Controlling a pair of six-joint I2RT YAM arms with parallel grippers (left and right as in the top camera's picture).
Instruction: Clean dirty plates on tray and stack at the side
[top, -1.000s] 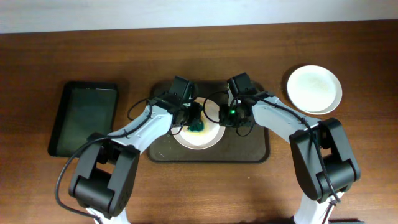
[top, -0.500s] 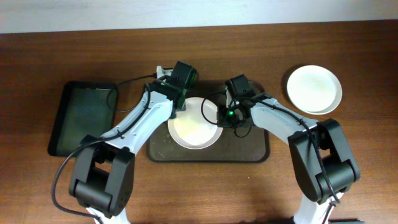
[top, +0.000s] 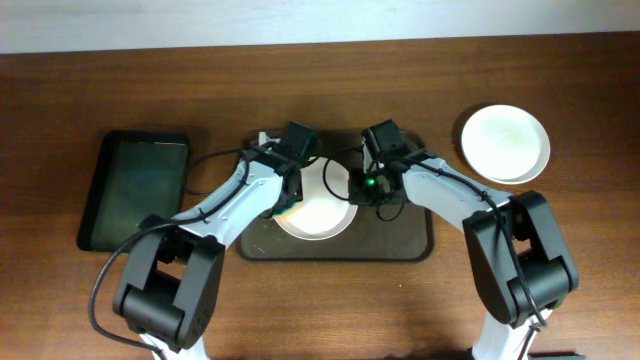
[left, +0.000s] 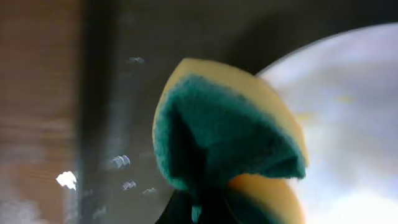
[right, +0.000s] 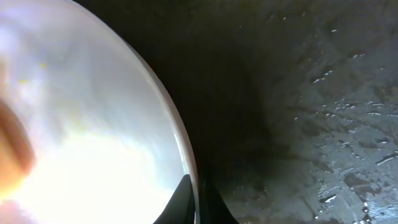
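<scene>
A white plate (top: 322, 212) lies on the dark brown tray (top: 405, 240), tipped up slightly at its right rim. My right gripper (top: 352, 186) is shut on that rim; in the right wrist view the jaws (right: 194, 202) pinch the edge of the plate (right: 93, 124). My left gripper (top: 290, 192) is shut on a green and yellow sponge (left: 230, 130) at the plate's left edge. The plate (left: 360, 112) shows small yellow smears in the left wrist view. Another white plate (top: 505, 143) lies on the table at the right; I cannot tell if it is a stack.
A smaller black tray (top: 135, 190) lies on the wooden table at the left. The brown tray's surface (right: 323, 124) is wet with small droplets. Both arms cross over the back half of the tray.
The left gripper lifted the sponge off the plate's middle, swung to the back left, then came back down to the plate's left edge. The right gripper kept its hold on the rim.
</scene>
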